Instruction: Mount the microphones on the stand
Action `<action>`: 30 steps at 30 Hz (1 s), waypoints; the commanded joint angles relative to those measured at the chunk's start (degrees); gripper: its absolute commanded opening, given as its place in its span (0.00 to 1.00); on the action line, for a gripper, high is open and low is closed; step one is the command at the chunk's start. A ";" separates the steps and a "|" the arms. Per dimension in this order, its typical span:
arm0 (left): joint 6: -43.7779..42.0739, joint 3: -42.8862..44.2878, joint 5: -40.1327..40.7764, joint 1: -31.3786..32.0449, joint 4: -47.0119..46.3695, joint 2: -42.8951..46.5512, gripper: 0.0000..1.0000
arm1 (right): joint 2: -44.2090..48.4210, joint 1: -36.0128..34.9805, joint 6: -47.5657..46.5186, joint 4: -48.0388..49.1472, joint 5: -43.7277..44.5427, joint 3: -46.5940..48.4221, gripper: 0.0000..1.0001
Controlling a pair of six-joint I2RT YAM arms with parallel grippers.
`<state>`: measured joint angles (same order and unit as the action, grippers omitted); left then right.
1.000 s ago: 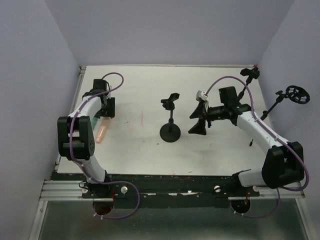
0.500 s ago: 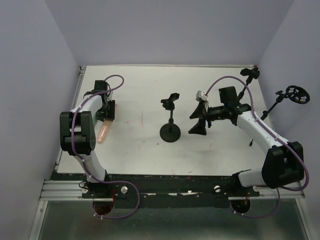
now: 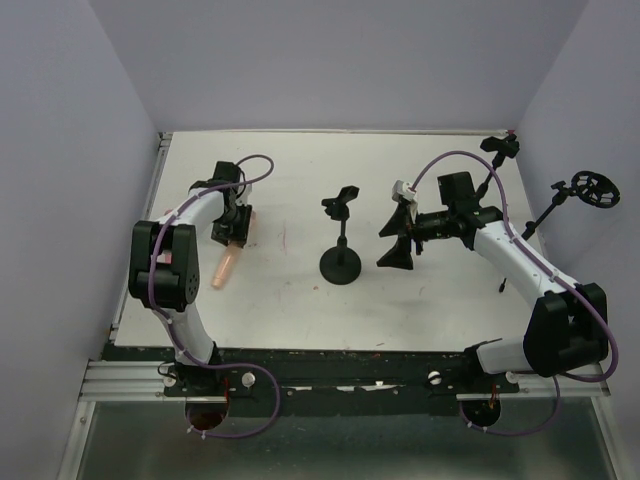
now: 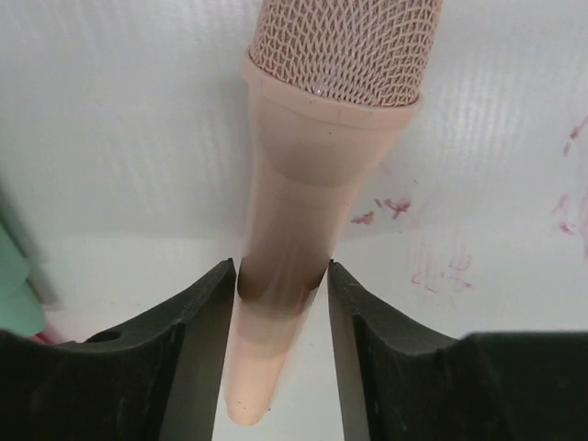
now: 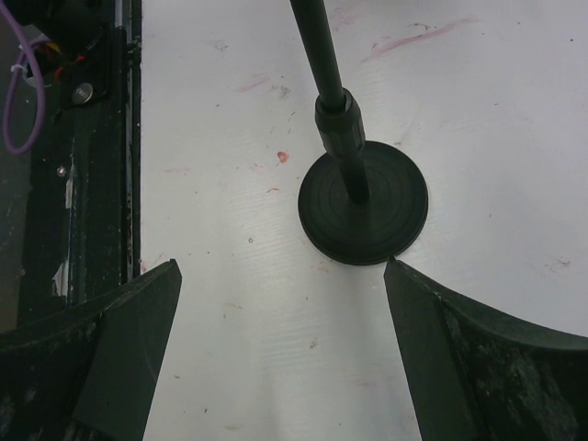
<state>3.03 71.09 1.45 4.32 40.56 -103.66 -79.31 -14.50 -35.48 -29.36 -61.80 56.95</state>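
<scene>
**Top view.** The left arm has swung in from the left edge of the counter (image 3: 300, 310) toward the middle. The peach microphone (image 3: 226, 268) has come with it. It now lies slanted, well inside the edge where it lay a second ago. Its tapered end points toward the near edge and its head is under the left end effector (image 3: 235, 224). The stand (image 3: 341, 262) is upright in the middle of the counter with its clip bare, well apart from the microphone. The right end effector (image 3: 394, 243) has not moved and hangs just right of the stand.

**Left wrist view.** The left end effector (image 4: 280, 294) has closed in on the peach microphone (image 4: 317, 184). Both fingers (image 4: 197, 340) press against the handle, so it is gripping the microphone below its mesh head. The handle looks blurred, which suggests it is moving. A strip of green shows at the left border, too little to say what it is.

**Right wrist view.** The right end effector (image 5: 280, 349) is spread wide and holds nothing. The stand's round base (image 5: 363, 216) sits on the counter ahead of it, with the pole rising out of view.

I take this to mean the first microphone is now secured. It still has to be lifted, carried across and pushed into the clip, and none is attached yet.
</scene>
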 commanded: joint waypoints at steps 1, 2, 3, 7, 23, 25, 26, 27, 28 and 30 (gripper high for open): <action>0.66 1.07 -0.75 2.53 3.47 -1.02 0.56 | -0.50 0.26 -0.99 -1.13 -1.13 1.59 1.00; 0.66 0.89 -0.84 2.80 3.74 -1.02 0.57 | -0.41 0.35 -0.99 -1.05 -1.13 1.59 1.00; 0.66 0.81 -0.93 3.32 4.00 -0.93 0.59 | -0.50 0.26 -0.99 -1.22 -1.13 1.67 1.00; 0.75 0.46 0.13 4.21 4.53 -0.93 0.61 | -0.50 0.26 -1.08 -1.22 -1.04 1.59 1.00; -0.30 1.33 -0.40 4.30 5.41 -0.85 0.21 | -0.23 0.26 -1.69 -1.92 -0.78 1.94 1.00; -0.04 1.16 -3.02 4.30 4.71 0.90 0.12 | -0.15 0.26 -1.87 -2.19 -0.52 2.03 1.00; 0.31 1.07 -3.99 4.30 4.27 2.30 0.10 | -0.06 0.26 -2.13 -2.36 -0.25 2.11 1.00; 0.75 0.89 -4.87 4.30 3.57 4.41 0.08 | 0.20 0.26 -2.22 -2.54 -0.08 2.20 1.00; 1.27 0.72 -5.75 4.30 2.96 5.99 0.07 | 0.47 0.26 -2.31 -2.63 0.19 2.29 1.00; 1.98 -0.16 -8.21 4.30 0.86 10.47 0.04 | 1.26 0.26 -2.31 -2.97 0.97 2.55 1.00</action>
<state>3.29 71.22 -0.99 8.38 45.06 -103.13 -79.33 -14.50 -36.49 -30.20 -61.76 57.25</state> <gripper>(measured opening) 0.458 0.998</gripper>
